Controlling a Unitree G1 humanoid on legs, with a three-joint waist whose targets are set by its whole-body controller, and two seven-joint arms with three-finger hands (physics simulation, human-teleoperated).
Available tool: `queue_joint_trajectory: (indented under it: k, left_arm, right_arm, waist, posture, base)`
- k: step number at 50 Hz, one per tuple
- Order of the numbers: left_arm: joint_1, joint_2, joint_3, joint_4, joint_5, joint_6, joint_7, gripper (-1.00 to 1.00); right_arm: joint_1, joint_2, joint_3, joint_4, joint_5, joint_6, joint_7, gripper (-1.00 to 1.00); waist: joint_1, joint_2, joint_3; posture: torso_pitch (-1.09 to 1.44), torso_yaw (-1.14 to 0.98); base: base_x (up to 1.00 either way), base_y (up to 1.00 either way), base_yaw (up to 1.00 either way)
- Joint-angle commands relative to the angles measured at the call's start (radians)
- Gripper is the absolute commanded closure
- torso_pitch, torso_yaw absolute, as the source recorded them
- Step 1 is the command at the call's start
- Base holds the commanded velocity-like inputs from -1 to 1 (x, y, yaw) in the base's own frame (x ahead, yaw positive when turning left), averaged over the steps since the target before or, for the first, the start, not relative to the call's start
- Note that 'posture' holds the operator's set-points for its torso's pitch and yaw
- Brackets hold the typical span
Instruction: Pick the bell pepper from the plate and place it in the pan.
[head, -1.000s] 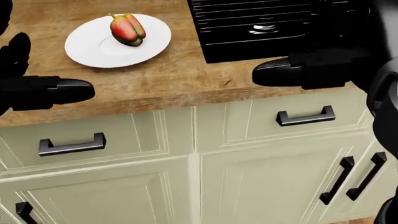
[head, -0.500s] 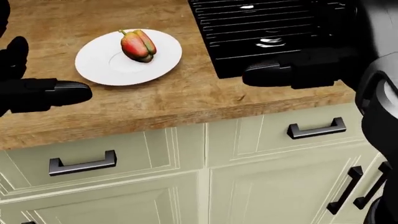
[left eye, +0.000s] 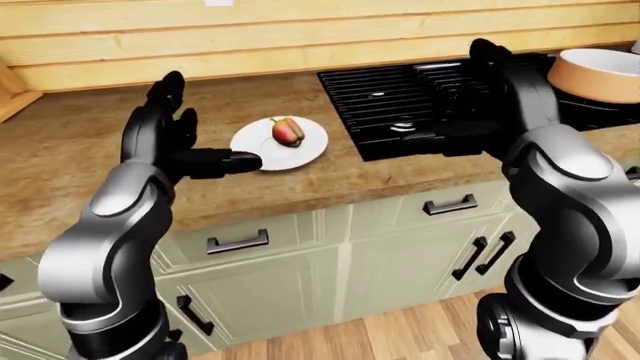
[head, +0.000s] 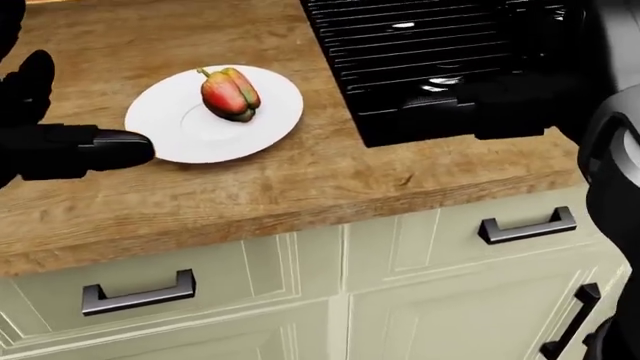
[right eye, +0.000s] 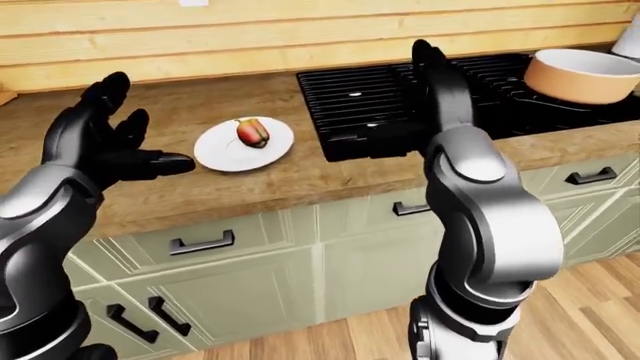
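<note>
the bell pepper (head: 231, 93) is lying on the white plate (head: 180, 131) on the wooden table (head: 300, 187), its stem end pointing toward the head view's upper left and its long axis tilting that way. from the left hand (head: 60, 142) the pepper is lying to the right and a little up in that view, with one dark finger reaching the plate's left rim; this hand is nearer, its fingers spread apart and holding nothing. the right hand (right eye: 432, 71) is hanging over the black stove (right eye: 390, 97), fingers also apart and empty, farther from the pepper. the pan (right eye: 580, 73) is sitting on the stove at the right-eye view's far right. compared with half a second ago, the whole head view is shifting, so the camera is moving, and the plate is sitting lower and closer to the left hand.
</note>
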Motion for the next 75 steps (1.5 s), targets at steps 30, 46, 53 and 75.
queue_joint_trajectory:
  k: [30, 46, 53, 75]
  left_arm:
    - [-0.018, 0.009, 0.017, -0.014, 0.009, -0.027, 0.002, -1.00]
    - [-0.014, 0.004, 0.006, -0.005, 0.019, -0.041, -0.002, -1.00]
    - [-0.009, -0.001, 0.005, -0.016, 0.023, -0.035, -0.006, -1.00]
    - [-0.015, -0.007, -0.002, -0.011, 0.028, -0.044, -0.017, -1.00]
  right_arm:
    - [-0.026, 0.005, 0.016, -0.008, -0.007, -0.037, 0.004, -1.00]
    - [-0.012, 0.013, 0.021, -0.002, -0.025, -0.052, 0.012, -1.00]
    - [-0.010, 0.009, 0.033, 0.008, -0.029, -0.070, 0.020, -1.00]
    - [-0.218, 0.091, 0.211, 0.111, -0.120, -0.014, 0.163, -1.00]
  waist:
    - [0.010, -0.001, 0.006]
    - [0.026, 0.007, -0.011]
    - [0.018, 0.021, -0.018]
    - [0.010, 0.028, -0.015]
  posture:
    - [0.00, 0.00]
    - [0.00, 0.00]
    - [0.00, 0.00]
    - [0.00, 0.00]
  base:
    - [0.17, 0.01, 0.00]
    - [-0.04, 0.00, 0.00]
    - [0.00, 0.00, 0.00]
    - [0.00, 0.00, 0.00]
